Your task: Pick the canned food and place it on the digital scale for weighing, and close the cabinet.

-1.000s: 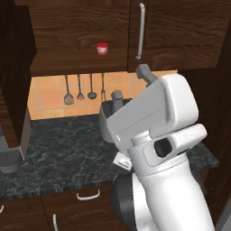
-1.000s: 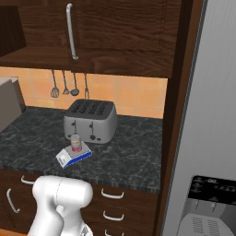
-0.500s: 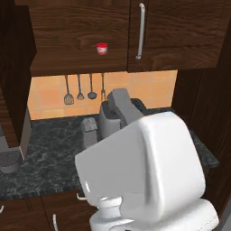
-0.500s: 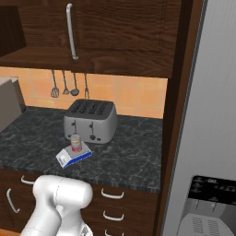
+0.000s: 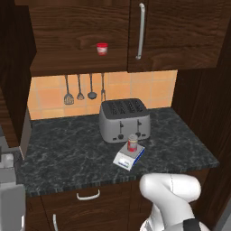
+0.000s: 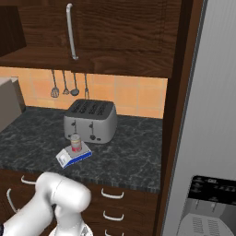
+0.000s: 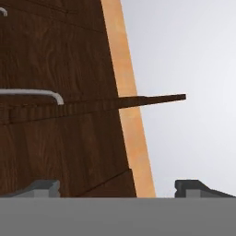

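Observation:
The canned food (image 5: 132, 143) stands upright on the digital scale (image 5: 128, 158), on the counter just in front of the toaster; nothing touches it. From the other side the canned food (image 6: 75, 142) and the digital scale (image 6: 72, 156) look the same. The cabinet (image 5: 81, 34) above has its left half open, with the dark door (image 5: 16, 76) swung out at the left. Its right door (image 5: 180, 31), with the silver bar handle, is shut. My gripper (image 7: 120, 188) is open and holds nothing. It faces dark wood fronts and an orange strip.
A silver four-slot toaster (image 5: 125, 119) stands behind the scale. A red-and-white cup (image 5: 102, 48) sits on the open cabinet shelf. Utensils (image 5: 80, 88) hang on the orange wall. A grey fridge (image 6: 207, 138) bounds the right side. My folded arm (image 5: 171, 191) is low before the drawers.
The gripper has swung left from in front of the toaster. The can and the scale have stayed where they were.

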